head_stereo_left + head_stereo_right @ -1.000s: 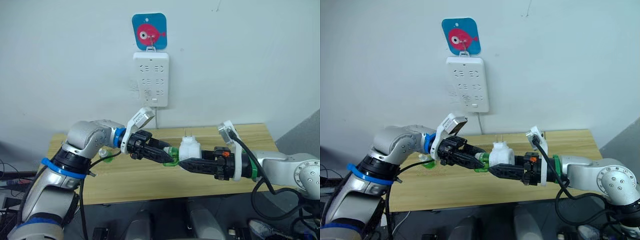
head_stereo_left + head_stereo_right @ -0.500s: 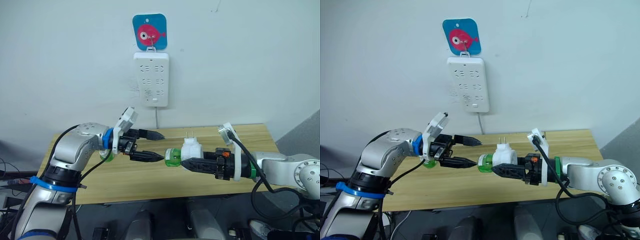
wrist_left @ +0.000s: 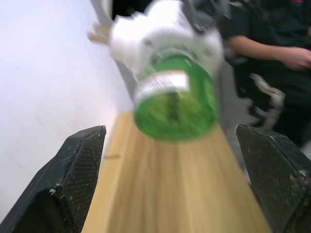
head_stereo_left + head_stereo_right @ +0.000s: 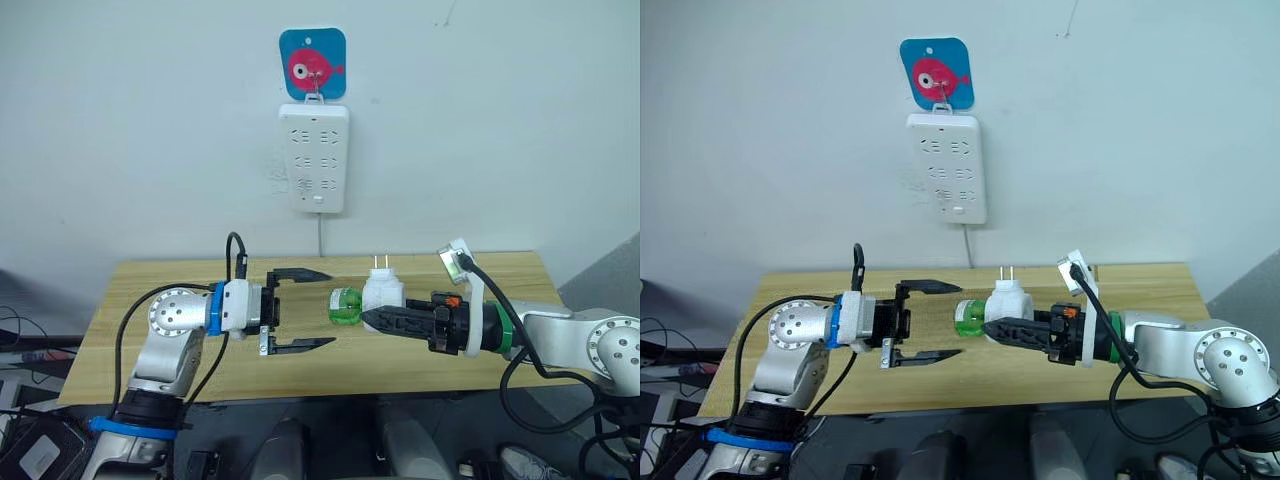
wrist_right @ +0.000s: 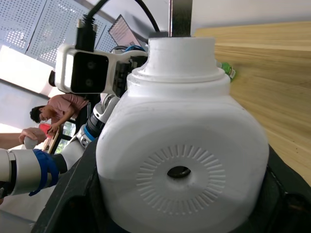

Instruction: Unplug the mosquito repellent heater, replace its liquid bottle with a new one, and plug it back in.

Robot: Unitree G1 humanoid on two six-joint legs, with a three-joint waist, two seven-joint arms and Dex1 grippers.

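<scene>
The mosquito repellent heater [image 4: 384, 293] is a small white unit with two prongs pointing up, held above the wooden table [image 4: 180, 290]. My right gripper [image 4: 368, 318] is shut on its body. A green liquid bottle [image 4: 344, 306] sticks out of the heater sideways, toward my left gripper [image 4: 318, 309]. That gripper is open, with one finger [image 4: 300, 272] above and the other below, a short gap from the bottle. The left wrist view looks at the bottle's green base [image 3: 176, 106] between the spread fingers. The right wrist view shows the heater's vented face [image 5: 180, 170].
A white power strip [image 4: 314, 157] hangs on the wall above the table, under a blue fish sticker [image 4: 312, 63], its cord running down behind the table. A small green item [image 5: 227, 71] lies on the table. People [image 3: 272, 53] are in the room behind.
My left gripper let go of the green bottle, opened wide and drew back to the left, its forearm dropping lower. The right gripper kept hold of the heater. The head camera shifted slightly.
</scene>
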